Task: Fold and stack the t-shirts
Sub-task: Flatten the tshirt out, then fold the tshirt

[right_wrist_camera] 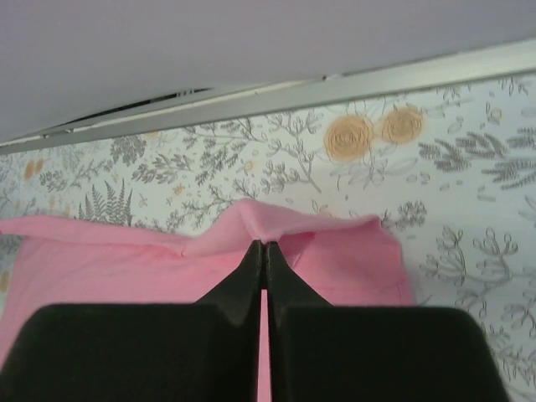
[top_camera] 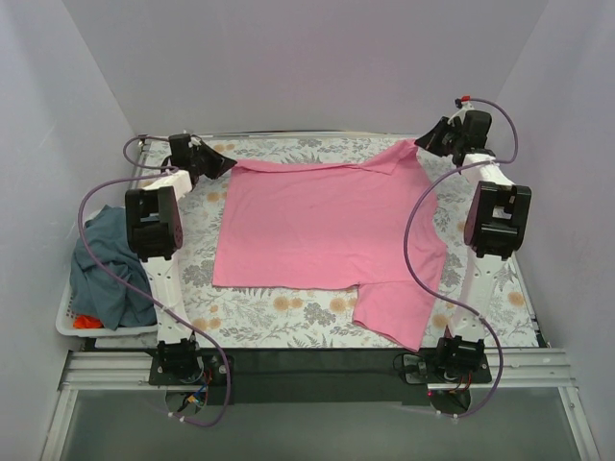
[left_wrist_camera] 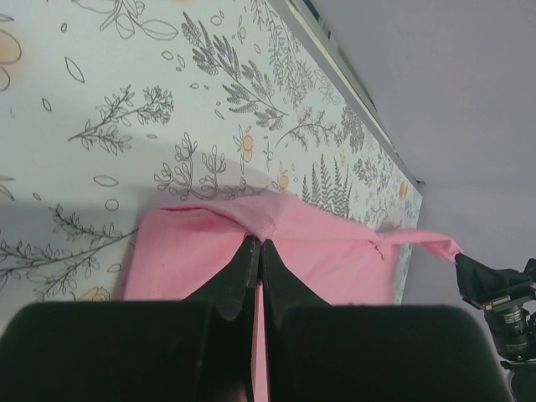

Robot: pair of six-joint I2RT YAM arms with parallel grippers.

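Observation:
A bright pink t-shirt (top_camera: 327, 230) lies spread on the floral table, one sleeve reaching the near right. My left gripper (top_camera: 227, 161) is shut on the shirt's far left corner; the left wrist view shows the pink cloth (left_wrist_camera: 335, 260) pinched at my fingertips (left_wrist_camera: 256, 244). My right gripper (top_camera: 423, 142) is shut on the far right corner and lifts it slightly; the right wrist view shows the cloth (right_wrist_camera: 352, 251) bunched over my fingertips (right_wrist_camera: 262, 245). A slate blue-grey shirt (top_camera: 110, 264) and a bit of red cloth (top_camera: 86, 322) lie in the basket at the left.
A white plastic laundry basket (top_camera: 69, 322) hangs at the table's left edge. The floral tablecloth (top_camera: 288, 312) shows around the shirt. Grey walls close the back and sides. A metal rail (right_wrist_camera: 335, 88) edges the table's far side.

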